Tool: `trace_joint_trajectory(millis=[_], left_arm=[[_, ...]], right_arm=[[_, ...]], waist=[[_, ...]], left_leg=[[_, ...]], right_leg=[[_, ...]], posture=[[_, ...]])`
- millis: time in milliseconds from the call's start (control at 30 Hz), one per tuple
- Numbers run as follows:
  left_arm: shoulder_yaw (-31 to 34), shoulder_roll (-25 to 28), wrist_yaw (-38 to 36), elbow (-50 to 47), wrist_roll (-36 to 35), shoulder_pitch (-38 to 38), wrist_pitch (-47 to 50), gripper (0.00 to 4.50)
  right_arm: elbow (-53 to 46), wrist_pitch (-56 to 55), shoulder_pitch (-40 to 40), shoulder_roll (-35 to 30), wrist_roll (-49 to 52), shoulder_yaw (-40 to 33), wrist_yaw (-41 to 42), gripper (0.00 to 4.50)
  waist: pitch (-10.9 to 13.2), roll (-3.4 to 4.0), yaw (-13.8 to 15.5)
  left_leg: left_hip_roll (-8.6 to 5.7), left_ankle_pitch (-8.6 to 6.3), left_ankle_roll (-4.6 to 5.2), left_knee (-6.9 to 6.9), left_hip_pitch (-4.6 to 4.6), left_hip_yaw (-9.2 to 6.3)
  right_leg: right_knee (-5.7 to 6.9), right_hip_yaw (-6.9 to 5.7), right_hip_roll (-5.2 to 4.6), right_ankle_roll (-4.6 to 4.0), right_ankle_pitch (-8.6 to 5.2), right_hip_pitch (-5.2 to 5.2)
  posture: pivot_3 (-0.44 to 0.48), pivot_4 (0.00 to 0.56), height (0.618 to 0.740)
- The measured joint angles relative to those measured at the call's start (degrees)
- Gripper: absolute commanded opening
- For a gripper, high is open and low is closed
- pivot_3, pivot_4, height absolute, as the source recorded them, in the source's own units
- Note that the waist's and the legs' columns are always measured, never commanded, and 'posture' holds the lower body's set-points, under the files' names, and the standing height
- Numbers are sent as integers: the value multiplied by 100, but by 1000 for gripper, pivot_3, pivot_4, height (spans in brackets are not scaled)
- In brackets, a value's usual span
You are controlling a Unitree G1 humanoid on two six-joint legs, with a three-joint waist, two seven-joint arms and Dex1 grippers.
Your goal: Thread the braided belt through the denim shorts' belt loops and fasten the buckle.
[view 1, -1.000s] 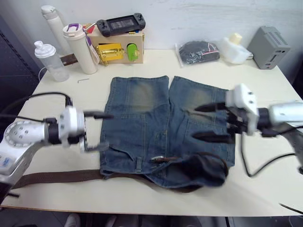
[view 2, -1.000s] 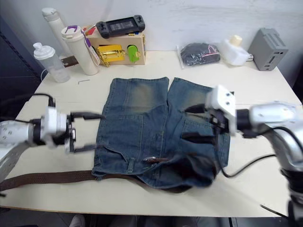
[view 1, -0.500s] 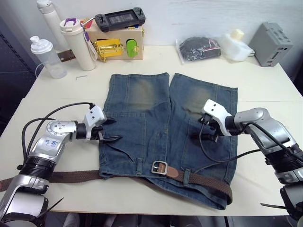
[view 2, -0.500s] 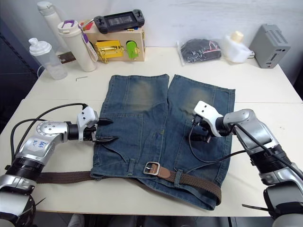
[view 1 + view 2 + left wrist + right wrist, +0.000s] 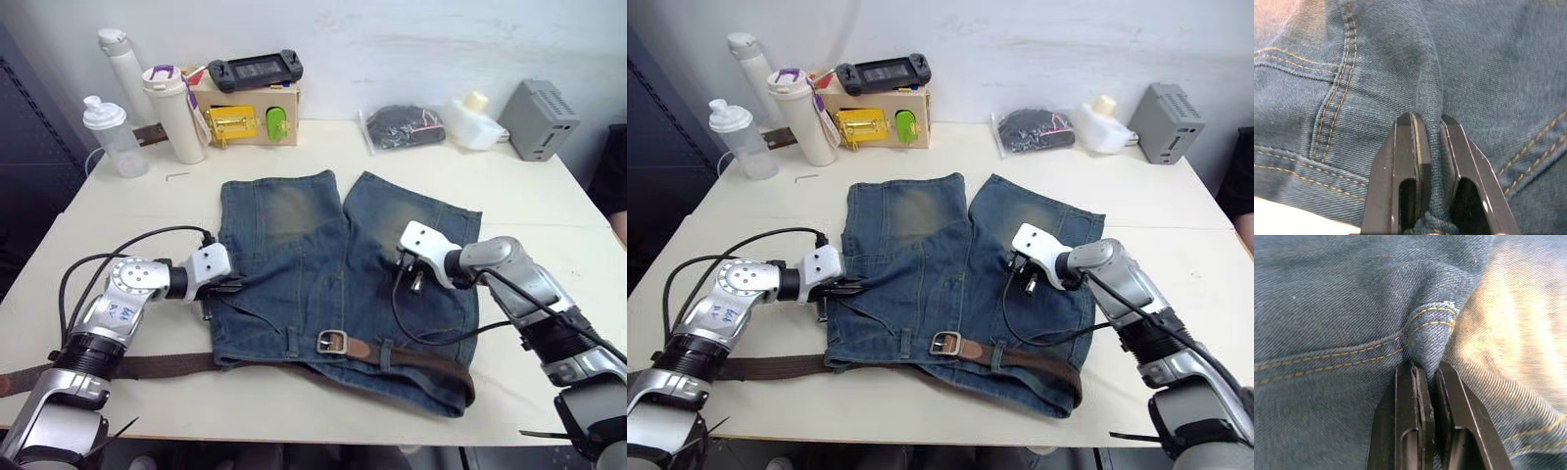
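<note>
Denim shorts (image 5: 333, 264) spread flat mid-table, legs pointing away toward the wall, waistband along the near edge; braided belt (image 5: 421, 354) lying lengthwise along that waistband, long axis running left to right, already under a couple of belt loops (image 5: 385, 354) on the right half; buckle (image 5: 331, 342) resting near the waistband's centre; belt's free tail (image 5: 147, 365) trailing out past the shorts' left edge toward the table's near-left corner. Left gripper (image 5: 1428, 142) pinching a raised fold of denim at the shorts' left side; right gripper (image 5: 1425, 377) likewise clamped on a stitched fold of denim on the right leg; both well up from the waistband. Nearer to the loose tail: the left arm, with the tail below and to its own left. Nearer to the buckle: hard to call, roughly midway between both. Judging by this, next move likely turning on dragging the gripped cloth away toward the wall before releasing it.
</note>
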Motion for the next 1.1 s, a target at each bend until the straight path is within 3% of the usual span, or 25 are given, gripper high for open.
trace_joint_trajectory(millis=[300,400,533,833,867,967,1067,1100], left_arm=[[-921,-730,2566,2910,2074,-2030,-1404,19],[-1020,-893,2998,3461,2347,-2323,-1627,19],[-924,-1010,3027,3830,2375,-2481,-1808,19],[-586,-979,2710,3523,2248,-2206,-1979,0],[-529,-971,2709,3451,2227,-2147,-1951,482],[-335,-858,2687,3004,2114,-1890,-1925,1785],[-164,-665,2600,2363,2017,-1567,-1822,3107],[-52,-576,2529,1873,1965,-1357,-1667,3438]], right_arm=[[2144,-1327,-927,1068,-956,60,-1677,8],[2842,-1732,-1246,1263,-1101,69,-1958,8],[3722,-2155,-1632,1511,-1210,49,-2344,8],[4453,-2638,-1967,1551,-1371,-165,-2811,3952],[4441,-2645,-1965,1538,-1366,-247,-2802,4496],[3833,-2442,-1659,1409,-1248,-529,-2572,4500],[2576,-1805,-1028,1251,-1007,-844,-2238,4500],[1733,-1311,-663,1170,-850,-998,-2024,4500]], waist=[[1,2,56],[1,2,42],[2,3,21],[1,5,-18],[1,5,-25],[2,5,-58],[4,9,-72],[6,12,-71]], left_leg=[[-4,7,-5,2,-29,11],[-7,6,-6,4,-52,13],[-7,9,-11,17,-93,5],[-17,9,-10,10,-100,-7],[-17,9,-10,10,-100,-7],[-16,8,-10,5,-104,-17],[-16,9,-11,7,-124,-16],[-13,9,-11,10,-140,-18]], right_leg=[[73,8,5,2,1,-54],[129,7,-3,3,1,-104],[130,3,-5,2,1,-131],[130,1,-14,2,1,-135],[130,1,-14,2,1,-134],[130,1,-14,3,1,-137],[140,2,-14,2,1,-155],[142,4,-13,2,1,-171]], posture=[[0,150,740],[0,150,740],[0,150,740],[0,150,740],[0,150,740],[0,150,740],[0,150,740],[0,150,740]])
